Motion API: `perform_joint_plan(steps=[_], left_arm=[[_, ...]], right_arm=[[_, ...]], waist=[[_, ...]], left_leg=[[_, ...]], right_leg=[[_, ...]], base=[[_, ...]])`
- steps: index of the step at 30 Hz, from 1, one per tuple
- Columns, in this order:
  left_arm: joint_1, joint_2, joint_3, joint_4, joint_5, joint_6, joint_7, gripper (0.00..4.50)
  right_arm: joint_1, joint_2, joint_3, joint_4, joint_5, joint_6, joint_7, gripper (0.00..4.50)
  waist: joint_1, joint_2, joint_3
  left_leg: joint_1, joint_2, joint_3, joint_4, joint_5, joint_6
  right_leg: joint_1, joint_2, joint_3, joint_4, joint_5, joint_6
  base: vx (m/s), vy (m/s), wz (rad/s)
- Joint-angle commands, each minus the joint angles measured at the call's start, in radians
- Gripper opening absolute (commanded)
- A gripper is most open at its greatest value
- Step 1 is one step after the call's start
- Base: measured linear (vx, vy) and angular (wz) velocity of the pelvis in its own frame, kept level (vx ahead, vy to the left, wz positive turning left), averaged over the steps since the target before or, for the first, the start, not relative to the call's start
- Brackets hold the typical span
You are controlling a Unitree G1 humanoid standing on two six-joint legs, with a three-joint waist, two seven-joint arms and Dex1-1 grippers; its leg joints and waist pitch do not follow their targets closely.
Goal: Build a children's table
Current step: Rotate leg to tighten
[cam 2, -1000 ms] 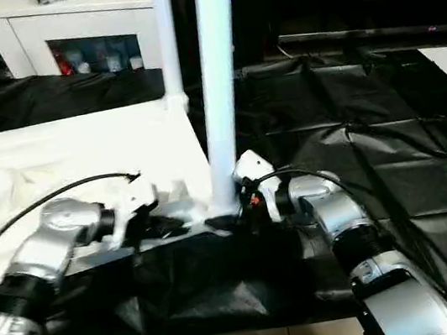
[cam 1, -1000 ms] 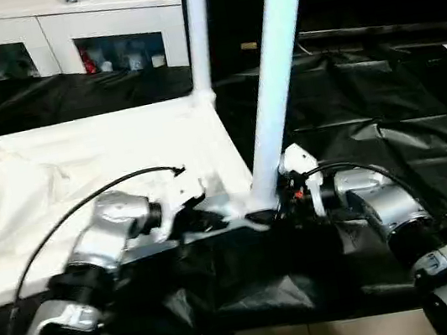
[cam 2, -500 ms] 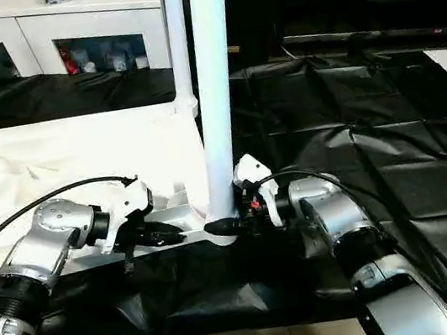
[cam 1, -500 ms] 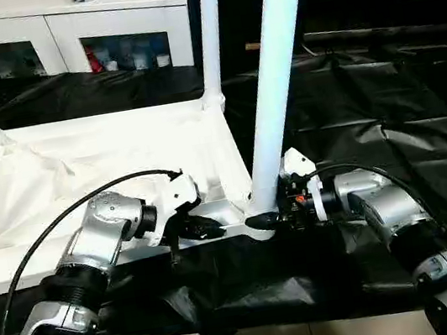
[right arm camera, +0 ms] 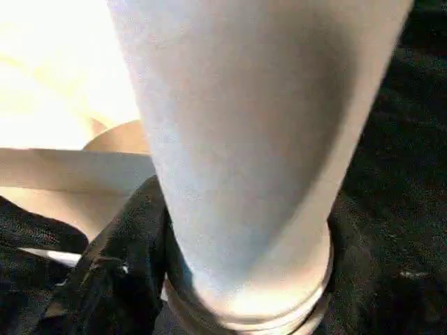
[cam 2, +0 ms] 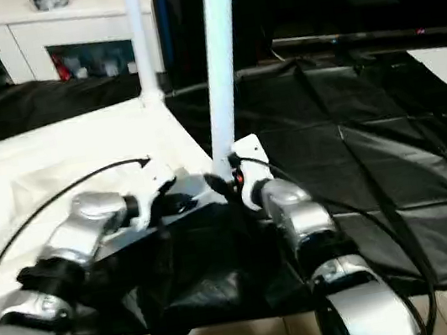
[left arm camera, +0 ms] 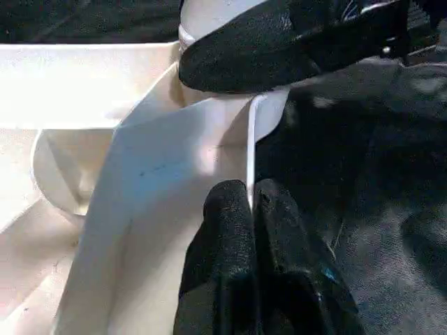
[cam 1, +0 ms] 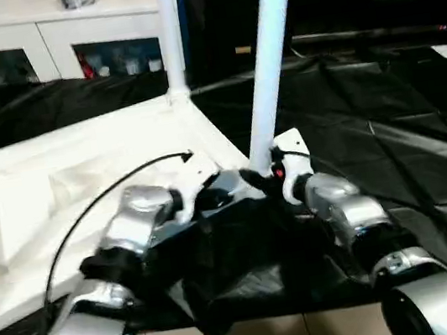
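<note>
The black sheet (cam 1: 388,133) covers the work surface; a white cabinet (cam 1: 60,49) stands behind it. On the sheet lies the table top (cam 1: 56,185), underside up, on my left half of the scene. Three legs stand upright in its corner sockets: the far leg (cam 1: 169,23) at the back corner, another at the far left corner, the near leg (cam 1: 270,58) at the corner closest to me. My right gripper (cam 1: 264,180) is clamped around the base of the near leg, just above its socket. My left gripper (left arm camera: 250,209) is pinched on the thin side wall of the table top, just beside that same socket (left arm camera: 63,167).
</note>
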Motion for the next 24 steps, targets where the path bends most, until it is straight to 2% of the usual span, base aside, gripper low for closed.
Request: perform_joint_plan(steps=[1, 3, 4, 8, 10, 12, 15, 16, 19, 20, 22, 24], left_arm=[[-0.012, -0.060, -0.042, 0.008, -0.001, -0.012, 0.009, 0.00], [-0.011, -0.058, -0.043, 0.006, -0.002, -0.014, 0.004, 0.00], [-0.001, -0.044, -0.043, -0.003, -0.010, -0.063, -0.035, 0.00], [0.030, -0.013, -0.040, -0.044, -0.041, -0.104, -0.137, 0.00], [0.039, -0.004, -0.043, -0.055, -0.047, -0.112, -0.165, 0.00], [0.072, 0.035, -0.054, -0.105, -0.075, -0.129, -0.271, 0.00], [0.083, 0.061, -0.057, -0.112, -0.081, -0.145, -0.323, 0.00], [0.085, 0.067, -0.058, -0.115, -0.085, -0.146, -0.337, 0.00], [0.093, 0.090, -0.058, -0.129, -0.093, -0.141, -0.392, 0.00], [0.095, 0.100, -0.058, -0.134, -0.096, -0.141, -0.414, 0.00], [0.098, 0.113, -0.057, -0.140, -0.099, -0.140, -0.434, 0.00], [0.098, 0.128, -0.054, -0.140, -0.099, -0.142, -0.447, 0.00]], right_arm=[[-0.012, 0.064, 0.070, 0.008, -0.014, -0.003, 0.084, 3.44], [-0.012, 0.061, 0.069, 0.006, -0.012, -0.004, 0.092, 3.64], [-0.011, 0.030, 0.079, 0.001, -0.020, -0.027, 0.139, 3.86], [0.005, -0.036, 0.116, -0.006, -0.038, -0.078, 0.291, 3.95], [0.011, -0.051, 0.127, -0.012, -0.040, -0.085, 0.333, 3.95], [0.033, -0.105, 0.133, -0.064, -0.006, -0.072, 0.495, 3.95], [0.054, -0.148, 0.145, -0.110, 0.022, -0.074, 0.630, 3.95], [0.056, -0.157, 0.150, -0.116, 0.025, -0.066, 0.655, 3.95], [0.058, -0.182, 0.163, -0.125, 0.033, -0.038, 0.732, 3.95], [0.056, -0.191, 0.168, -0.125, 0.034, -0.026, 0.759, 3.79], [0.056, -0.201, 0.174, -0.127, 0.033, -0.014, 0.790, 3.70], [0.058, -0.213, 0.186, -0.133, 0.024, -0.004, 0.823, 3.59]], waist=[[-0.001, 0.011, -0.053], [-0.001, 0.012, -0.052], [0.001, 0.016, -0.053], [0.004, 0.011, -0.056], [0.007, 0.012, -0.057], [0.012, 0.008, -0.062], [0.023, 0.008, -0.064], [0.025, 0.008, -0.065], [0.034, 0.003, -0.062], [0.035, 0.001, -0.061], [0.037, 0.005, -0.059], [0.039, 0.002, -0.057]], left_leg=[[0.014, -0.002, -0.001, -0.073, -0.460, -0.011], [0.013, 0.000, 0.001, -0.074, -0.458, -0.008], [0.012, 0.000, 0.000, -0.075, -0.462, -0.006], [0.006, 0.001, 0.006, -0.071, -0.408, 0.010], [0.003, 0.004, 0.008, -0.070, -0.380, 0.022], [0.003, 0.006, 0.013, -0.066, -0.321, 0.044], [0.000, 0.011, 0.020, -0.060, -0.234, 0.070], [0.000, 0.011, 0.020, -0.059, -0.223, 0.073], [0.003, 0.011, 0.022, -0.059, -0.235, 0.071], [0.004, 0.012, 0.023, -0.061, -0.250, 0.067], [0.007, 0.013, 0.023, -0.063, -0.274, 0.056], [0.009, 0.014, 0.023, -0.065, -0.295, 0.042]], right_leg=[[0.027, -0.032, 0.014, -0.099, -0.521, -0.120], [0.027, -0.030, 0.016, -0.095, -0.489, -0.134], [0.029, -0.031, 0.015, -0.097, -0.482, -0.138], [0.036, -0.031, 0.021, -0.083, -0.387, -0.173], [0.041, -0.033, 0.023, -0.078, -0.345, -0.192], [0.049, -0.032, 0.023, -0.067, -0.256, -0.222], [0.055, -0.026, 0.019, -0.049, -0.132, -0.258], [0.056, -0.026, 0.019, -0.046, -0.119, -0.262], [0.054, -0.028, 0.019, -0.046, -0.150, -0.265], [0.053, -0.028, 0.020, -0.049, -0.179, -0.259], [0.049, -0.031, 0.021, -0.054, -0.226, -0.247], [0.047, -0.033, 0.022, -0.059, -0.278, -0.230]], base=[[0.000, 0.000, 0.00], [0.000, 0.000, 0.00], [0.000, 0.000, 0.00], [0.000, 0.000, 0.00], [0.000, 0.000, 0.00], [0.026, -0.006, 0.02], [0.056, -0.011, 0.02], [0.000, 0.000, 0.00], [0.000, 0.000, 0.00], [0.000, 0.000, 0.00], [0.000, 0.000, 0.00], [0.000, 0.000, 0.00]])
